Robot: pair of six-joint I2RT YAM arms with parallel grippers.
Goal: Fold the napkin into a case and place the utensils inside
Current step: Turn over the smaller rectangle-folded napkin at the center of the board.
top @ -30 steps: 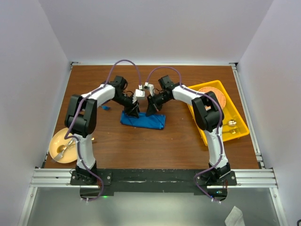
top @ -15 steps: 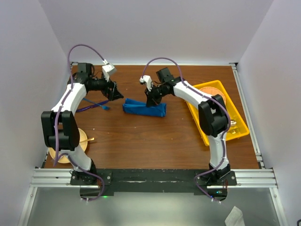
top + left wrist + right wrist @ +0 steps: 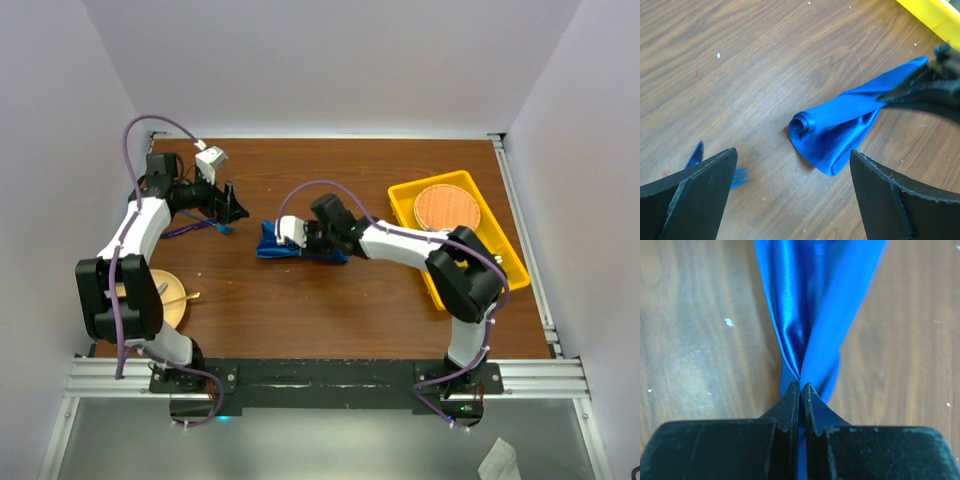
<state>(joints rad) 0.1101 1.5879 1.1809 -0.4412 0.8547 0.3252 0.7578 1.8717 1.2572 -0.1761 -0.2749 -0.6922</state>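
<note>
The napkin (image 3: 268, 250), loosely rolled on the middle of the table (image 3: 330, 300), is pinched near its middle by the right gripper (image 3: 801, 386), while the left gripper (image 3: 232, 205) hangs wide open beside a blue fork (image 3: 740, 176).

Your shiny blue napkin (image 3: 840, 120) lies bunched in a loose twisted roll, its middle part pinched between the right gripper (image 3: 801, 385) fingertips. The blue utensil (image 3: 740, 176) lies flat just beside one left gripper (image 3: 792, 155) finger.
</note>
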